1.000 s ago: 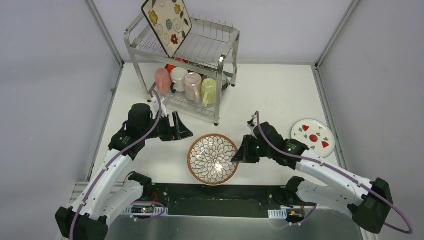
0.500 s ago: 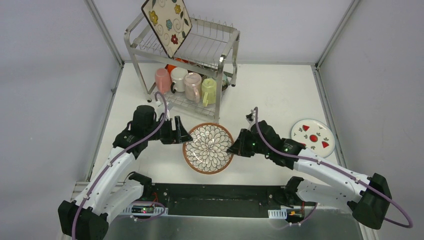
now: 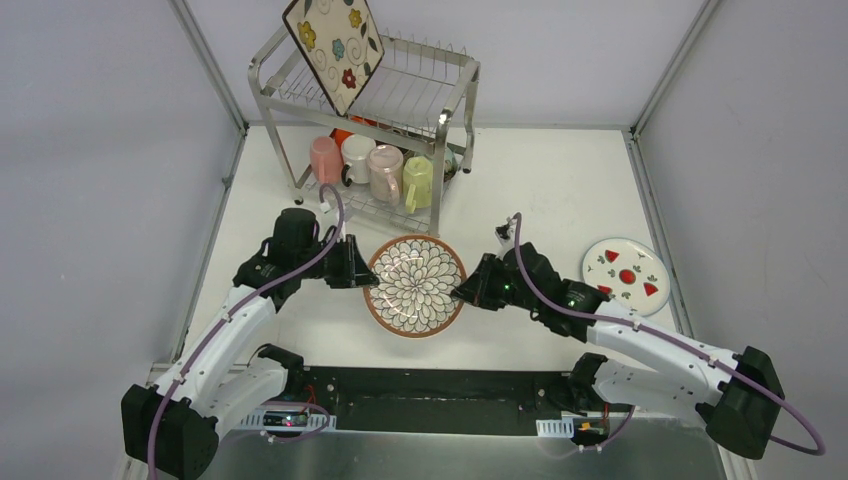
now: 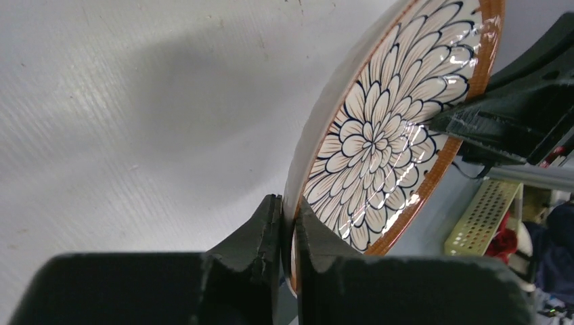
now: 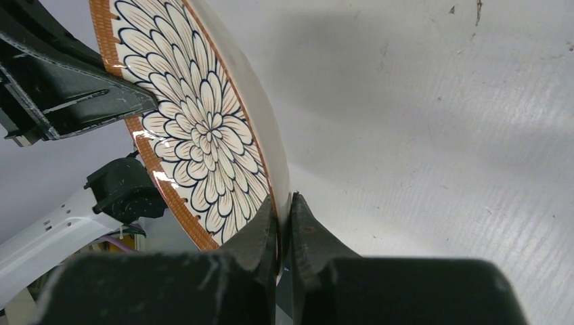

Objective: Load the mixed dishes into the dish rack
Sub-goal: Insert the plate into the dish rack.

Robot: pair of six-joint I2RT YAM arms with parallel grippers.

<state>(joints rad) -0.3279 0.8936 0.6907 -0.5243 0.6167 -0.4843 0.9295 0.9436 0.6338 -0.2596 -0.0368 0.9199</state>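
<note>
The brown-rimmed petal-pattern plate [image 3: 414, 285] hangs off the table between both arms. My left gripper [image 3: 368, 277] is shut on its left rim, and my right gripper [image 3: 459, 293] is shut on its right rim. The left wrist view shows the plate [image 4: 379, 135] pinched at its edge by my left gripper [image 4: 289, 217]. Seen from the right wrist, the same plate [image 5: 196, 122] sits in my right gripper [image 5: 284, 220]. The steel dish rack [image 3: 455, 95] stands at the back, with the square floral plate [image 3: 333, 48] on top and several mugs [image 3: 385, 172] below. A white red-marked plate [image 3: 626, 275] lies at the right.
Grey walls close the table on the left, right and back. The rack's front corner post [image 3: 436, 215] stands just behind the held plate. An orange dish [image 3: 343, 133] shows behind the mugs on the lower shelf.
My right arm has lifted the petal plate and carried it left and back. My left gripper moved down to its left rim and shut on it.
</note>
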